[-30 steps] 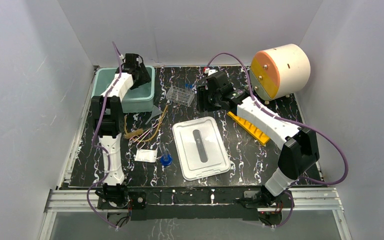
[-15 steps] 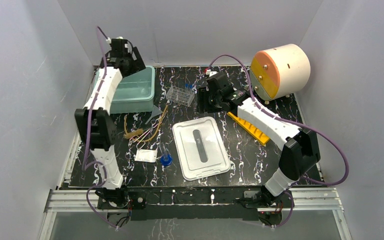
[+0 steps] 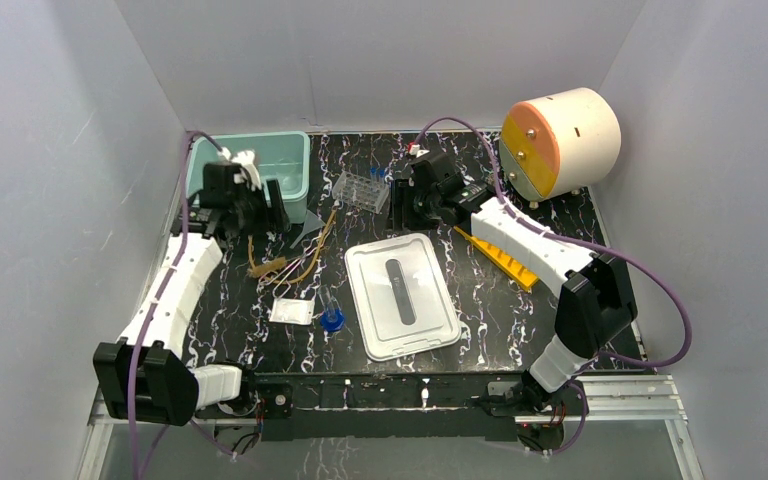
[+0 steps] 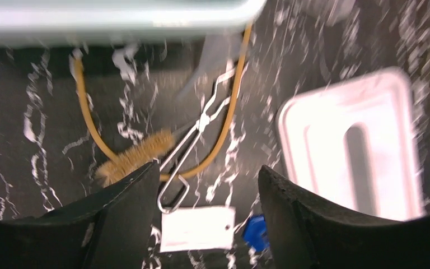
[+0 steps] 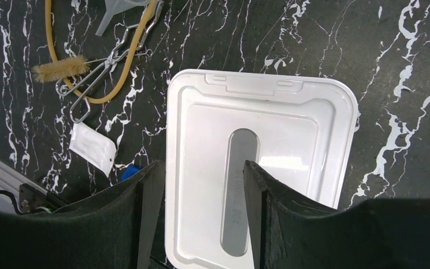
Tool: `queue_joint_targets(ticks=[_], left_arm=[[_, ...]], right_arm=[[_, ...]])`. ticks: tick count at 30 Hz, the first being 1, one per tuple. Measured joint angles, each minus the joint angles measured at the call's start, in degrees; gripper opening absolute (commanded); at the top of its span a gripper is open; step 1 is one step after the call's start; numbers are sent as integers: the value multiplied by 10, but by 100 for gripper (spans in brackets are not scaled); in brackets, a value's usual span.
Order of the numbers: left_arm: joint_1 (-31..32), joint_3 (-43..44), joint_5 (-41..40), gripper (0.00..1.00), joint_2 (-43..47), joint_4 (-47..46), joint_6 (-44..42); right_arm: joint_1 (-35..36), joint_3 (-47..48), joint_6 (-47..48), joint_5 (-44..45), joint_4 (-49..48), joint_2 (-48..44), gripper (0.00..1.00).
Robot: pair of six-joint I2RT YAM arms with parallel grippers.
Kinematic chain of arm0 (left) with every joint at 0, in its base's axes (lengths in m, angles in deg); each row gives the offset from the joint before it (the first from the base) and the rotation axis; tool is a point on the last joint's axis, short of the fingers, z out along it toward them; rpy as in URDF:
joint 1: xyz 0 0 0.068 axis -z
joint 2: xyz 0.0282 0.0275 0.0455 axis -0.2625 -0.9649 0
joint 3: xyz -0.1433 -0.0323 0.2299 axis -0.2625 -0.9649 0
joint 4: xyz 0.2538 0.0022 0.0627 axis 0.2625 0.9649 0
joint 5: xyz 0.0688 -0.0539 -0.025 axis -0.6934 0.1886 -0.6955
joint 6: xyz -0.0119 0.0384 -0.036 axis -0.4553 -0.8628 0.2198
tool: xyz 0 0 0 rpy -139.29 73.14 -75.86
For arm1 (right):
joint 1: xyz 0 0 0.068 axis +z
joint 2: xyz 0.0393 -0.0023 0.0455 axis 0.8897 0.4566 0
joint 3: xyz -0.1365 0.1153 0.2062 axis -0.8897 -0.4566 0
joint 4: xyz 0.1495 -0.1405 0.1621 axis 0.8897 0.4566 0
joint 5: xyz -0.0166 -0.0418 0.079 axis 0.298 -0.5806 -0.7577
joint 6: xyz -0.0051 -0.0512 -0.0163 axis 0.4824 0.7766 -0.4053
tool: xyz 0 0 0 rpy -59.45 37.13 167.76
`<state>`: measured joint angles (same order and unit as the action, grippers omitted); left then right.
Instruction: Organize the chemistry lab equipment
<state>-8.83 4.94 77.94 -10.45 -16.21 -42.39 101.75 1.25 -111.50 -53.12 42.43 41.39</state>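
Tan rubber tubing, a bristle brush and metal tongs lie tangled left of centre. A clear funnel lies just behind them. A small white packet and a blue-capped tube lie nearer the front. A clear tube rack holds blue-capped tubes at the back. A yellow rack lies under the right arm. My left gripper is open and empty, held above the tubing and the packet. My right gripper is open and empty beside the clear rack.
A teal bin stands at the back left, just behind the left gripper. A white box lid lies flat in the middle; it also shows in the right wrist view. A cream drum with an orange face stands at the back right.
My left arm has swung back from over the teal bin to in front of it, now over the tubing. My right gripper has shifted slightly toward the front.
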Motion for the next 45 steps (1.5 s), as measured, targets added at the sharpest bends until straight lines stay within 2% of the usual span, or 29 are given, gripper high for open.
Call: queue_joint_targets(ticks=[5,10,12,16,19,27,32,35,45], left_arm=[[46,-122,4,59,0,-17,-66],[91,-165,5,60,-31,-75,-137],[100,-168,3,58,-54,-98,-165],[109,-168,-25,43,-115,-138,-214],[109,-167,-54,37,-149,-157,-247],[109,-141,-113,39,-216,-186,-321],[110,-139,-131,27,-222,-198,-338],[110,-139,-138,26,-222,-206,-344],[110,-148,-162,34,-164,-224,-379]], right_arm=[[1,0,-12,-4,-9,7,61],[2,0,-17,-4,-14,7,61],[2,0,-18,-4,-16,7,61],[2,0,-18,-4,-15,8,61],[2,0,-18,-4,-15,8,61],[2,0,-16,-4,-13,10,61],[2,0,-14,-3,-10,10,61],[2,0,-13,-3,-10,10,61],[2,0,-13,-4,-10,18,61]])
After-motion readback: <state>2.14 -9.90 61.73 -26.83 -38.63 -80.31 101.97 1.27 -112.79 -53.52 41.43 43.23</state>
